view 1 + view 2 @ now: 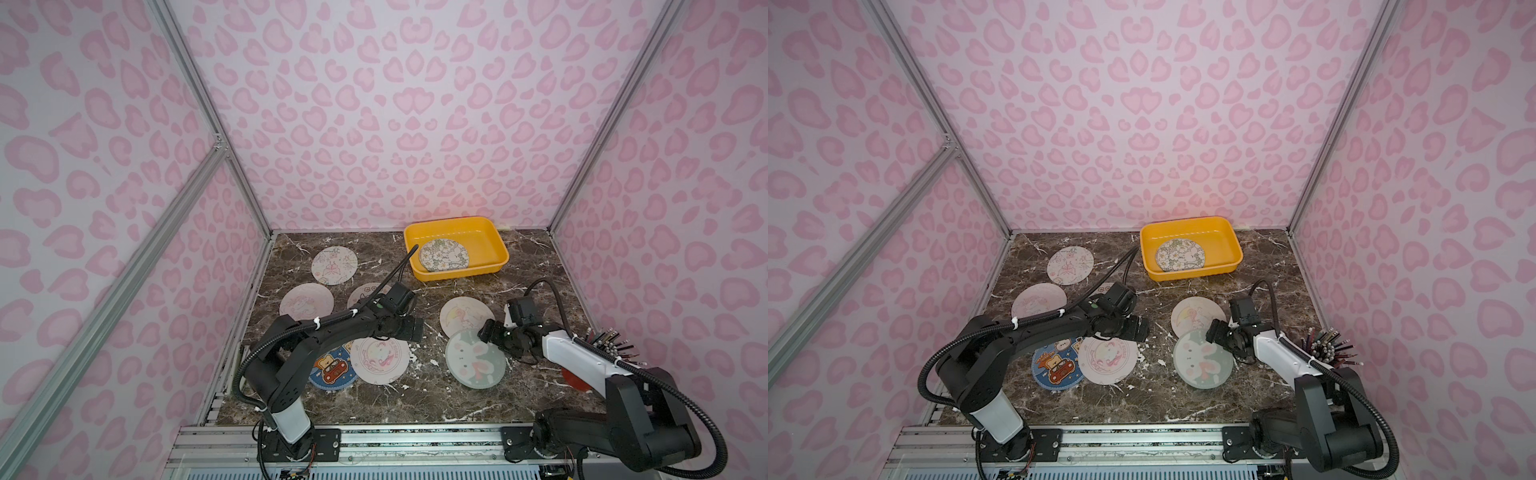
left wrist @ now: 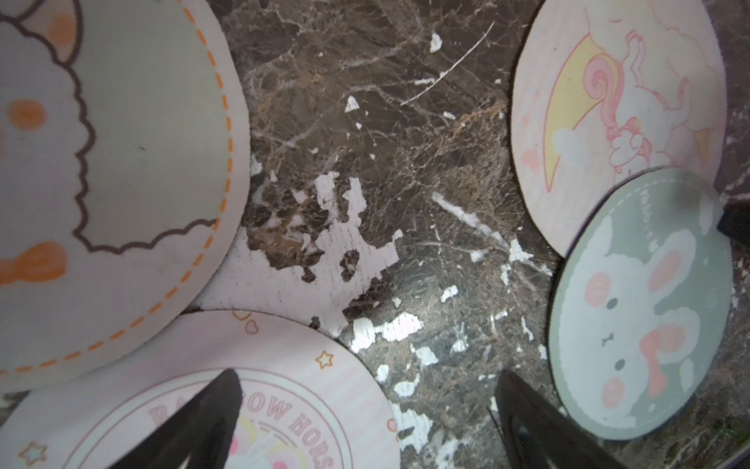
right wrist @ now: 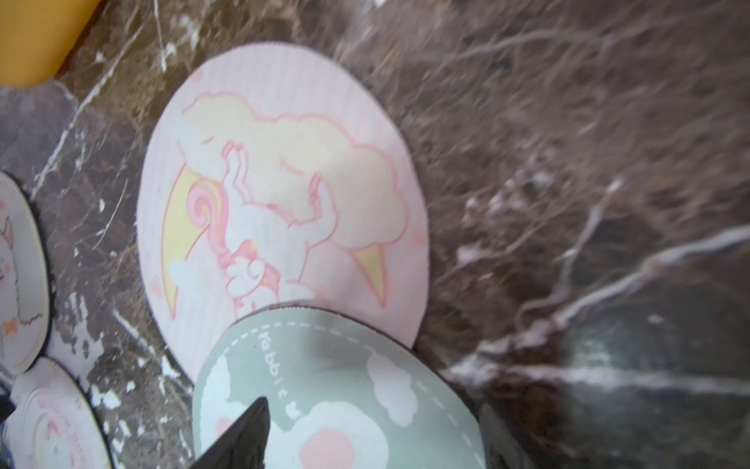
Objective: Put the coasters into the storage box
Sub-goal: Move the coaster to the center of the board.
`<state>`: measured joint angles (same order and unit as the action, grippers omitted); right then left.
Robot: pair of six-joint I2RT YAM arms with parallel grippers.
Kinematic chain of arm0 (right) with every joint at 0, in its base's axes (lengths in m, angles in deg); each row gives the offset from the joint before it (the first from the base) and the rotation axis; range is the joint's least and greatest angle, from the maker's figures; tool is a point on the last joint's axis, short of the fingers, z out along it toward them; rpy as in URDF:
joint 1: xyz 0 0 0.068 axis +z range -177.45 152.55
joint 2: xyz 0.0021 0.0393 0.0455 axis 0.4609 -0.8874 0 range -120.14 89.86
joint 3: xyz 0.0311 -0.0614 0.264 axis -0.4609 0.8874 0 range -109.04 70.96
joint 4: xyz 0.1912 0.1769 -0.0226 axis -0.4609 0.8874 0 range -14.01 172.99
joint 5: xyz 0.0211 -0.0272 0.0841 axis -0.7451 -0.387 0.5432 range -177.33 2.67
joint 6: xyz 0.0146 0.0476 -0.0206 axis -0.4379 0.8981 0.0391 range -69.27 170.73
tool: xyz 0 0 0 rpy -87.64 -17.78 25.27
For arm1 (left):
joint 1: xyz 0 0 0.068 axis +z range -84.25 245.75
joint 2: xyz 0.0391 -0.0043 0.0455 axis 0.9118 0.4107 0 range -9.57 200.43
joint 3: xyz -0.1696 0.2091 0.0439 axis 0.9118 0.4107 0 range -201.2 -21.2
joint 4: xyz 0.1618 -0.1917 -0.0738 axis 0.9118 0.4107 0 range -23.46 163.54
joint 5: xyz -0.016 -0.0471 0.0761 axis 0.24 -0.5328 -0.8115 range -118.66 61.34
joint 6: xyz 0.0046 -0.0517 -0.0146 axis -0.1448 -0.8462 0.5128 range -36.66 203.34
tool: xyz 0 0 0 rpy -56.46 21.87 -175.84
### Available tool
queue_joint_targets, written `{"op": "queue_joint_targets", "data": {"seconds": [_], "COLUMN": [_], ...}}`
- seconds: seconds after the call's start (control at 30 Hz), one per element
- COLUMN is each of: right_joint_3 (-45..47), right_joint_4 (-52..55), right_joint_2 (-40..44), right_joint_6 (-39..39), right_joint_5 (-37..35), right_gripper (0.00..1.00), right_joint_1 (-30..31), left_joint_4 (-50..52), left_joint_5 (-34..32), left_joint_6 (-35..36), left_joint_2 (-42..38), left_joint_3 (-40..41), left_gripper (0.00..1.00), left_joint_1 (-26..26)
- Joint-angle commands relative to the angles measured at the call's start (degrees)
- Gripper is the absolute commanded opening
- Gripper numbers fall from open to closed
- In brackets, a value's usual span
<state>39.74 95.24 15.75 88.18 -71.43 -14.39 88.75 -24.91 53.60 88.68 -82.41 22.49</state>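
The yellow storage box [image 1: 461, 273] stands at the back with one floral coaster [image 1: 444, 255] inside. Several more coasters lie on the marble. My right gripper [image 1: 483, 332] is open at the far edge of the green rabbit coaster [image 3: 324, 365]. One finger [image 3: 251, 430] is over the print and the other is blurred beyond the rim. That disc overlaps the pink moon coaster [image 3: 284, 182]. My left gripper [image 2: 365, 390] hangs open and empty above the edge of the rainbow horse coaster [image 2: 284, 365]. The alpaca coaster [image 2: 142, 142] lies beside it.
A butterfly coaster [image 1: 334, 265], a pale pink one [image 1: 306, 302] and a blue-rimmed one [image 1: 332, 368] lie at the left, partly under the left arm. A red cup of pencils [image 1: 611, 345] stands behind the right arm. Patterned walls close in three sides.
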Motion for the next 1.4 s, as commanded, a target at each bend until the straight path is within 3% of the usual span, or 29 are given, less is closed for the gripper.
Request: {"op": "queue_joint_targets", "data": {"seconds": [0.0,0.2,0.37,0.53,0.83,1.37], "right_joint_3": [2.3,1.7,-1.6,-1.1,1.3,4.1], "right_joint_4": [10.0,8.8,15.5,20.1,16.7,10.5], "right_joint_2": [0.7,1.5,3.3,6.7,7.5,6.0], "right_joint_6": [7.9,10.8,6.0,3.2,2.4,2.2], "right_joint_5": [3.3,4.5,1.6,0.4,1.1,2.9], "right_gripper": [0.82,0.83,0.84,0.83,0.79,0.7], "right_joint_1": [4.3,10.5,11.1,10.8,10.9,11.6], "left_joint_4": [-0.2,1.7,4.1,5.9,10.3,11.3], "left_joint_5": [0.9,2.6,4.7,6.4,6.1,7.6], "left_joint_6": [0.6,0.9,1.4,1.3,1.6,1.4], "left_joint_2": [-0.6,-0.1,1.2,3.5,8.5,14.4], "left_joint_3": [0.1,-0.3,-1.9,-3.7,-8.9,-12.1], "left_gripper": [0.99,1.0,1.0,0.93,0.77,0.67], "left_joint_1": [-0.5,-2.2,-4.4,-6.3,-7.7,-9.0]}}
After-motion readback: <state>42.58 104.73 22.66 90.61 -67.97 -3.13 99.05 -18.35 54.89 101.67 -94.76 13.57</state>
